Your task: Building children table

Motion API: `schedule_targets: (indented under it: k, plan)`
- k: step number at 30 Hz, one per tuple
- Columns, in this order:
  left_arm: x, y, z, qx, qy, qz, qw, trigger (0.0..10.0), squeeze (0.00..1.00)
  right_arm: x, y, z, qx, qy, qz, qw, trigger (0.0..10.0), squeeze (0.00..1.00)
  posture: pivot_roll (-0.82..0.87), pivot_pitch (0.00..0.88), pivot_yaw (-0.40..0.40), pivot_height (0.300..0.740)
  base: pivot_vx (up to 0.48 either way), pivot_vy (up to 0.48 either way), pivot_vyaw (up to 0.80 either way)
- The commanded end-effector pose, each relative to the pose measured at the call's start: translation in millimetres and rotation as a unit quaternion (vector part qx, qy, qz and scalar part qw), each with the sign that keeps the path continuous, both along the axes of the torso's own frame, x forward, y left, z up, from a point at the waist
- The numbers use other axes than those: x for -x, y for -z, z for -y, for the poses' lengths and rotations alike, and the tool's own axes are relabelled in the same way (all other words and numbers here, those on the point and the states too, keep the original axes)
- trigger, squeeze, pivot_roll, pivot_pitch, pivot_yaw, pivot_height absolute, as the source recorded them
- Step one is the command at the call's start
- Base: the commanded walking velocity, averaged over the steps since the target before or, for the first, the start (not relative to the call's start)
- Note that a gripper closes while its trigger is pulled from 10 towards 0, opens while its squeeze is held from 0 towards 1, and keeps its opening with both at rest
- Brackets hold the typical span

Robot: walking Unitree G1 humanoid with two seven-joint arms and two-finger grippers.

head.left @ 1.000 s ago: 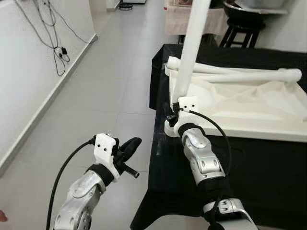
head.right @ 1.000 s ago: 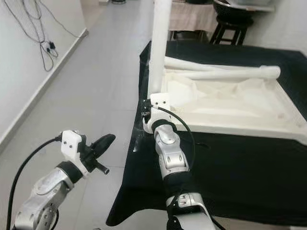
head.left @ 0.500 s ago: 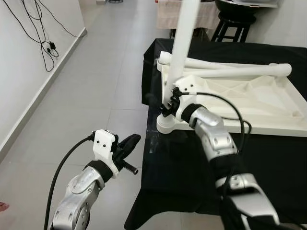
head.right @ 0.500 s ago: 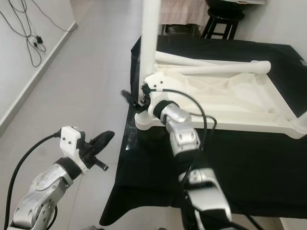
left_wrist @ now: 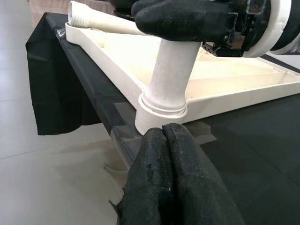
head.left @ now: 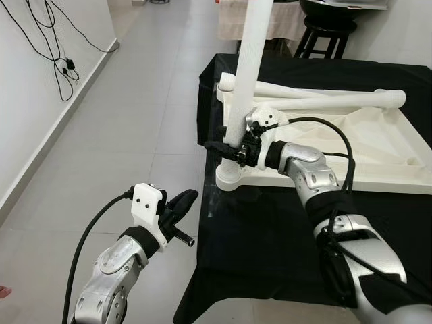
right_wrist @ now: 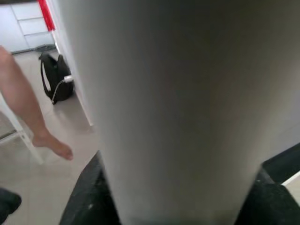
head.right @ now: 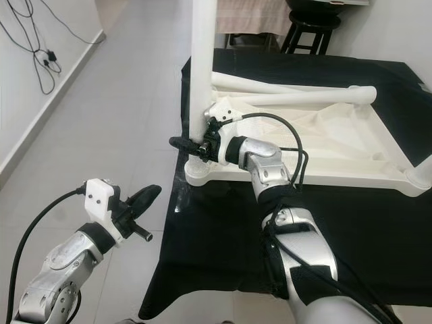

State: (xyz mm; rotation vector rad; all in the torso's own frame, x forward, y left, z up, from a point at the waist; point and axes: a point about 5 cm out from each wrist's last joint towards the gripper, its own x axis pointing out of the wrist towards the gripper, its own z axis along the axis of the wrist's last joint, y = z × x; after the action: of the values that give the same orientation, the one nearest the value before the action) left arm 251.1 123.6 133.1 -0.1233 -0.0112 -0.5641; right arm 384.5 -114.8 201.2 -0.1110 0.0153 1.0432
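Observation:
A white children's table top [head.left: 351,145] lies upside down on a black-draped table [head.left: 270,229]. One white leg [head.left: 250,61] stands upright in its near left corner socket [head.left: 228,179]. My right gripper [head.left: 233,147] is shut on this leg just above the socket, reaching in from the right, and the leg [right_wrist: 164,103] sits close between its fingers. Two more loose legs [head.left: 324,101] lie across the far side of the top. My left gripper [head.left: 181,202] hangs over the floor left of the table, fingers [left_wrist: 164,154] pressed together and holding nothing, pointing at the socket [left_wrist: 161,119].
Grey tiled floor [head.left: 135,115] runs along the table's left side. Cables [head.left: 64,67] hang on the left wall. A black stool [head.left: 324,30] stands behind the table. A person's bare leg and foot [right_wrist: 42,136] and a black bag [right_wrist: 56,79] are on the floor nearby.
My right forearm has swung out to the right, and its fingers now wrap the upright leg from the side. The left arm has stayed put.

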Motion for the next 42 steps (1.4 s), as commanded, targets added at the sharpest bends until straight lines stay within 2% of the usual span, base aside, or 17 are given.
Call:
schedule_targets:
  k: [1, 7, 9, 10, 11, 15, 16, 17, 18, 20, 30, 31, 33, 34, 36, 37, 42]
  plan:
    - [3.0, 3, 0.0, -0.005, 0.002, -0.009, 1.0, 10.0, 0.0, 2.5, 10, -2.4, 0.0, -0.018, -0.018, 1.0, 0.0, 0.0, 0.07, 0.107, -0.061, 0.74, 0.0, 0.0, 0.0]
    - [3.4, 3, -0.1, -0.005, 0.003, -0.01, 1.0, 10.0, 0.0, 1.7, 14, 5.5, 0.005, 0.008, -0.007, 1.0, 0.0, 0.0, 0.06, 0.106, -0.057, 0.74, 0.0, 0.0, 0.0]
    - [3.5, 4, -1.6, -0.005, 0.004, -0.011, 1.0, 10.0, 0.0, 3.6, 30, 23.3, 0.009, 0.139, 0.0, 0.99, 0.0, 0.0, 0.05, 0.099, -0.051, 0.74, 0.0, 0.0, 0.0]
    - [3.5, 4, -1.6, -0.005, 0.004, -0.011, 1.0, 10.0, 0.0, 3.6, 30, 23.3, 0.009, 0.139, 0.0, 0.99, 0.0, 0.0, 0.05, 0.099, -0.051, 0.74, 0.0, 0.0, 0.0]
    - [3.6, 4, -2.3, -0.005, 0.004, -0.012, 1.0, 10.0, 0.0, 4.3, 35, 28.7, 0.015, 0.207, 0.004, 0.978, 0.0, 0.0, 0.05, 0.098, -0.05, 0.74, 0.0, 0.0, 0.0]
    - [3.7, 4, -2.6, -0.005, 0.004, -0.012, 1.0, 10.0, 0.0, 4.5, 38, 31.9, 0.019, 0.249, 0.007, 0.968, 0.0, 0.0, 0.05, 0.098, -0.05, 0.74, 0.0, 0.0, 0.0]
    - [3.5, 5, -3.1, -0.005, 0.004, -0.012, 1.0, 10.0, 0.0, 3.6, 40, 39.0, 0.015, 0.338, 0.017, 0.941, 0.0, 0.0, 0.05, 0.097, -0.046, 0.74, 0.0, 0.0, 0.0]
    - [3.0, 5, -4.0, -0.008, 0.006, -0.013, 1.0, 10.0, 0.0, 18.0, 50, 21.5, 0.011, 0.375, 0.024, 0.927, 0.0, 0.0, 0.04, 0.094, -0.028, 0.74, 0.0, 0.0, 0.0]
    - [3.0, 5, -4.0, -0.008, 0.006, -0.013, 1.0, 10.0, 0.0, 18.0, 50, 21.5, 0.011, 0.375, 0.024, 0.927, 0.0, 0.0, 0.04, 0.094, -0.028, 0.74, 0.0, 0.0, 0.0]
    - [2.1, 6, -4.5, -0.011, 0.009, -0.014, 1.0, 10.0, 0.0, 34.9, 54, 8.0, -0.012, 0.424, 0.026, 0.905, 0.0, 0.0, 0.04, 0.088, -0.027, 0.74, 0.0, 0.0, 0.0]
    - [1.0, 4, -5.0, -0.014, -0.003, -0.007, 1.0, 10.0, 0.0, 29.6, 43, -0.4, -0.021, 0.458, 0.034, 0.888, 0.0, 0.0, 0.05, 0.094, -0.04, 0.74, 0.0, 0.0, 0.0]
    - [1.0, 4, -4.9, -0.013, -0.001, -0.008, 1.0, 10.0, 0.0, 29.5, 44, -1.7, -0.013, 0.457, 0.031, 0.889, 4.2, 0.0, 0.05, 0.094, -0.04, 0.74, 0.0, 0.0, 0.0]
    - [1.0, 4, -4.8, -0.012, 0.0, -0.008, 1.0, 10.0, 0.0, 31.4, 44, -3.3, -0.006, 0.463, 0.028, 0.886, 4.2, 0.0, 0.05, 0.094, -0.04, 0.74, 0.0, 0.0, 0.0]
    - [0.8, 4, -4.1, -0.01, 0.004, -0.01, 1.0, 10.0, 0.0, 33.2, 42, -8.3, -0.014, 0.442, 0.021, 0.897, 10.0, 0.32, 0.04, 0.095, -0.039, 0.74, 0.0, 0.0, 0.0]
    - [0.6, 4, -3.9, -0.01, 0.005, -0.01, 1.0, 10.0, 0.0, 34.4, 40, -10.3, -0.018, 0.435, 0.02, 0.9, 10.0, 0.32, 0.04, 0.095, -0.039, 0.74, 0.0, 0.0, 0.0]
    - [0.4, 3, -3.4, -0.009, 0.005, -0.01, 1.0, 10.0, 0.0, 31.5, 31, -13.0, -0.039, 0.411, 0.032, 0.91, 10.0, 1.0, 0.04, 0.096, -0.04, 0.74, 0.0, 0.0, 0.0]
    - [-0.2, 3, -2.6, -0.008, 0.005, -0.01, 1.0, 10.0, 0.0, 21.7, 15, -18.3, -0.051, 0.341, 0.063, 0.937, 10.0, 1.0, 0.04, 0.098, -0.042, 0.74, 0.0, 0.0, 0.0]
